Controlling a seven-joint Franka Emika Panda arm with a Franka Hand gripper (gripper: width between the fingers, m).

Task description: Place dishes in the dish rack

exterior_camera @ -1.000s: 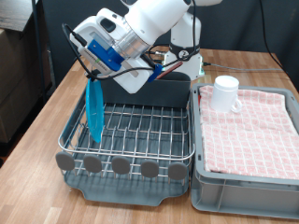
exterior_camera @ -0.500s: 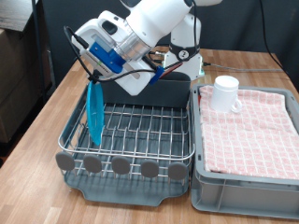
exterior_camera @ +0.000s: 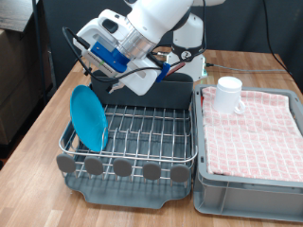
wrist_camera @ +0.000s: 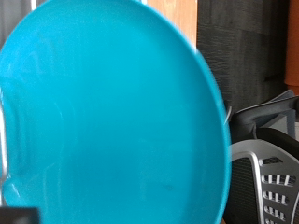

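Note:
The round light-blue plate stands tilted in the silver wire dish rack, at the exterior view's left end, with its face showing. It fills the wrist view. My gripper hovers just above the plate's top edge; its open fingers show below the hand, and one fingertip shows at the wrist view's bottom left. The white handled mug stands on the red-checked cloth at the exterior view's right. The wooden spoon is out of view.
The grey bin with the red-checked cloth sits right of the rack. The rack's tall dark grey back compartment is behind the wires. A wooden table lies underneath, with dark equipment behind.
The plate stood upright and edge-on under the gripper; now it has tipped over and leans in the rack with its face showing. The arm has barely moved.

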